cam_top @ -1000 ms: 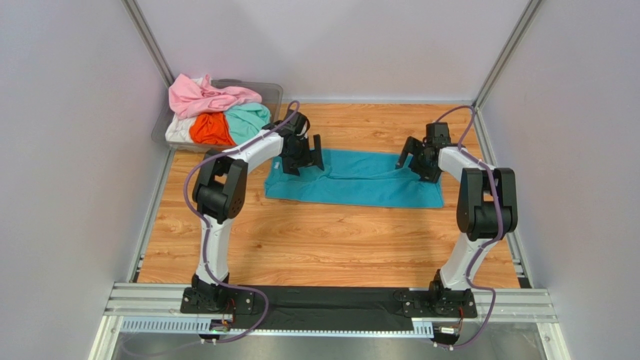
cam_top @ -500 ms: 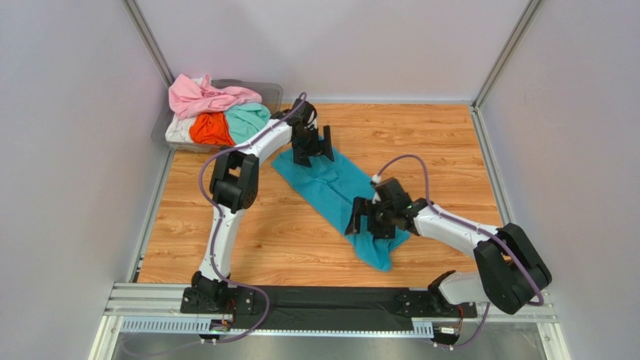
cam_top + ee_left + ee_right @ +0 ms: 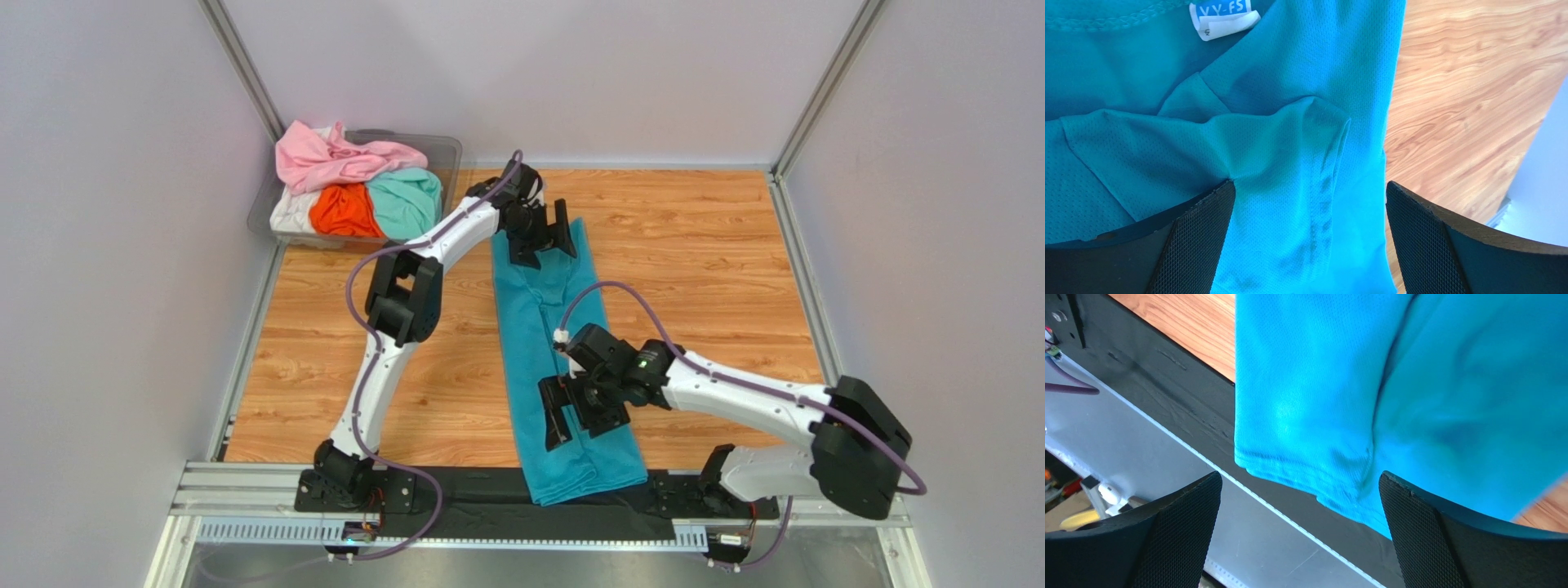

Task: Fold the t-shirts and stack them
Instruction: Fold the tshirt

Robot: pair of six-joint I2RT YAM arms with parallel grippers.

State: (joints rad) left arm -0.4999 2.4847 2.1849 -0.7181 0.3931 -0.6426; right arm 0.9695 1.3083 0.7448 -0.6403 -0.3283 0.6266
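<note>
A deep teal-blue t-shirt point(image 3: 534, 331) lies folded into a long narrow strip on the wooden table, running from the far middle to the near edge. My left gripper point(image 3: 546, 239) hovers open over its collar end. The left wrist view shows the white neck label point(image 3: 1224, 18) and a folded sleeve point(image 3: 1290, 147) between my left gripper's point(image 3: 1308, 202) spread fingers. My right gripper point(image 3: 586, 410) stands open over the hem end point(image 3: 1303, 471), which overhangs the black strip point(image 3: 1198, 416); nothing is gripped by the right gripper point(image 3: 1300, 490). Pink point(image 3: 337, 153), orange point(image 3: 344, 211), mint point(image 3: 407, 196) and white point(image 3: 292, 214) t-shirts sit heaped at the far left.
A clear plastic tub point(image 3: 444, 150) holds the heap of shirts in the far left corner. Grey walls and slanted metal posts point(image 3: 245, 74) close in the table. An aluminium rail point(image 3: 859, 496) with the arm bases runs along the near edge.
The teal shirt has swung from lying crosswise to lying lengthwise. My right arm swept from the far right to the near middle. The left gripper shifted slightly right and farther back.
</note>
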